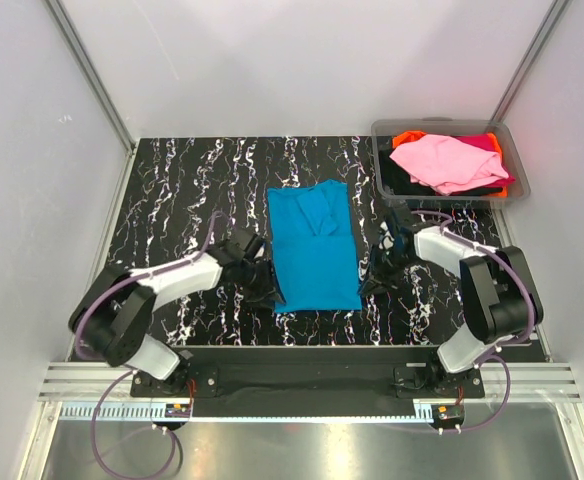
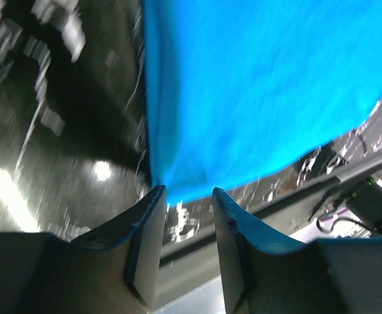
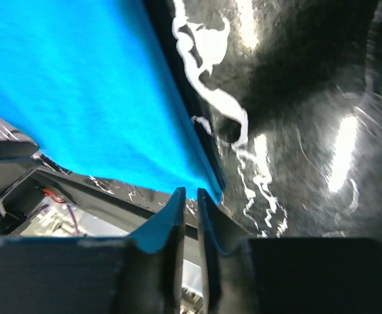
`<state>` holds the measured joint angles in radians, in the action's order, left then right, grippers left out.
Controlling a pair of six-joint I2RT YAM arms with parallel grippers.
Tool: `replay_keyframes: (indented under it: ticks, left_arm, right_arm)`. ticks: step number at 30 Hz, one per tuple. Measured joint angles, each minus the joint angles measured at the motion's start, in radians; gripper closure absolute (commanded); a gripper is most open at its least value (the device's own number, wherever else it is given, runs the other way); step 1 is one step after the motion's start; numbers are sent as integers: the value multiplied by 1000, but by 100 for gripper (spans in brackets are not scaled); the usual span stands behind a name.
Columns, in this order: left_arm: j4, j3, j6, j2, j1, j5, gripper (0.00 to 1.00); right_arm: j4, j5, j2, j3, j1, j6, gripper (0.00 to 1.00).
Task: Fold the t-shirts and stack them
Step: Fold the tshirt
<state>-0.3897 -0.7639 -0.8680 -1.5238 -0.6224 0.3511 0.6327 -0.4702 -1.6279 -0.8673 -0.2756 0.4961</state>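
Observation:
A bright turquoise-blue t-shirt (image 1: 314, 245) lies flat on the black marbled table as a long narrow rectangle, its sleeves folded in at the far end. My left gripper (image 1: 264, 285) is at the shirt's near left corner. In the left wrist view it (image 2: 188, 191) is open and empty, its tips just short of the shirt's edge (image 2: 256, 85). My right gripper (image 1: 374, 280) is at the near right corner. In the right wrist view its jaws (image 3: 190, 191) stand a narrow gap apart with nothing between them, beside the shirt's corner (image 3: 80, 98).
A clear grey plastic bin (image 1: 382, 160) stands at the back right. It holds a light pink shirt (image 1: 447, 160) on top of orange (image 1: 409, 138), magenta (image 1: 487, 142) and black (image 1: 402, 180) ones. White walls enclose the table on three sides.

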Motion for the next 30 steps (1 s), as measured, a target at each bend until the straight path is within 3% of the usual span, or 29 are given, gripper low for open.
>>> replay_keyframes:
  ticks: [4, 8, 22, 30]
  left_arm:
    - [-56, -13, -2, 85, 4, -11, 57]
    - [-89, -120, 25, 58, 23, -16, 57]
    - [-63, -608, 139, -400, 280, -4, 55]
    - [61, -725, 98, -588, 333, 55, 55]
  right_arm:
    - [42, 30, 23, -66, 0, -22, 71]
    - [61, 43, -10, -193, 0, -42, 67]
    - [84, 61, -335, -571, 0, -50, 69]
    - [94, 61, -388, -647, 0, -32, 77]
